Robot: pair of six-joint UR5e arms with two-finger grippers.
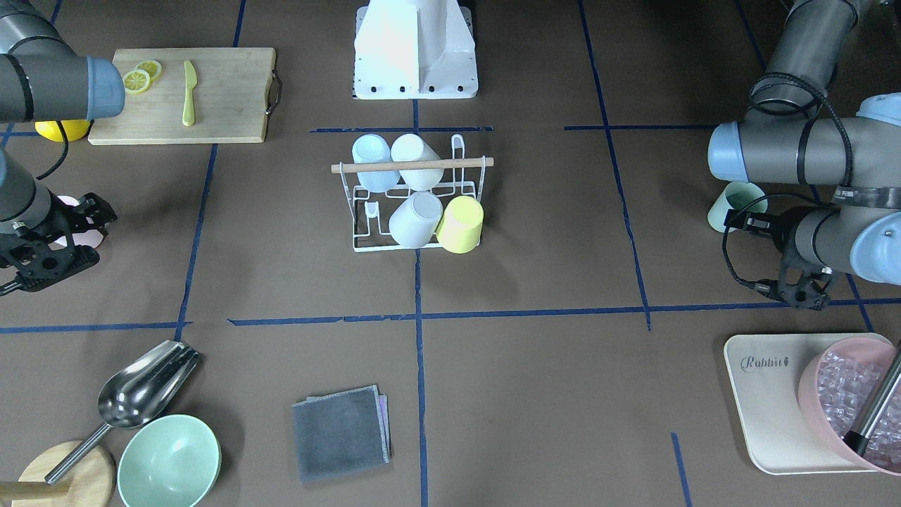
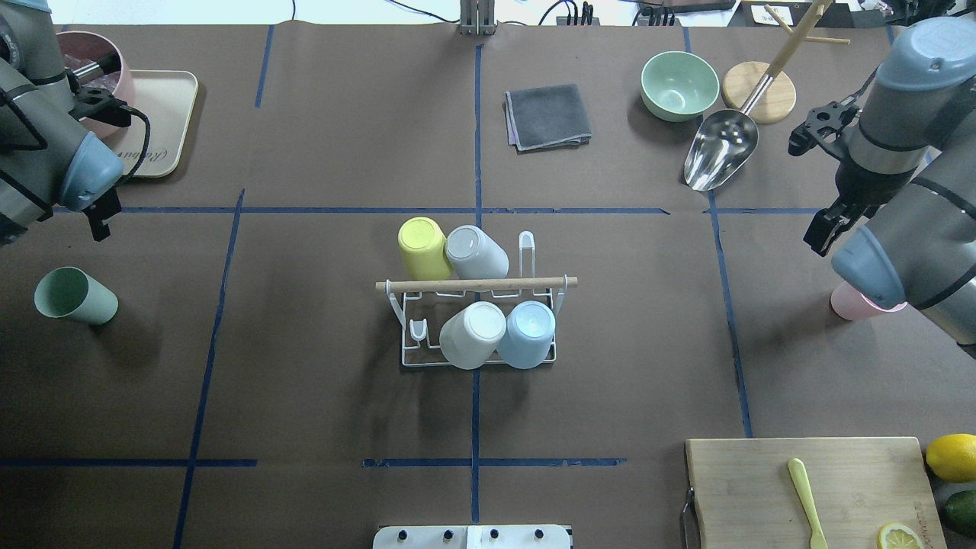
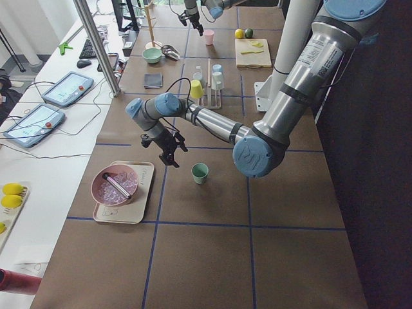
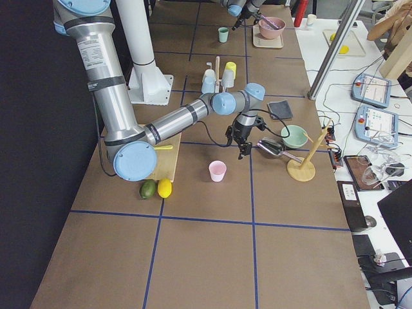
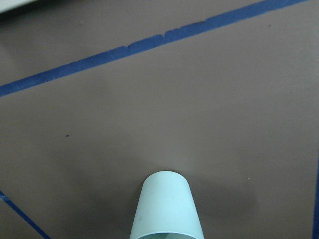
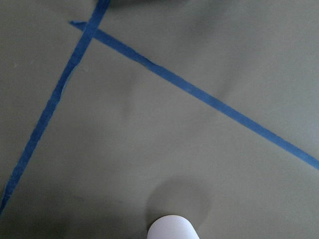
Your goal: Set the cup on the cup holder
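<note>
Cup holder (image 2: 427,285) sits mid-tabletop (image 2: 305,343) with four tilted, upturned cups on it. Yellow cup (image 2: 423,248) and grey cup (image 2: 476,252) are on the side away from the robot; white cup (image 2: 473,334) and pale blue cup (image 2: 528,332) are on the robot's side. Green cup (image 2: 75,297) stands mouth up, well apart to the robot's left, with the left gripper (image 2: 97,225) hanging near it. Pink cup (image 2: 858,305) stands mouth up on the right, near the right gripper (image 2: 822,236). Fingers of both: spread.
</note>
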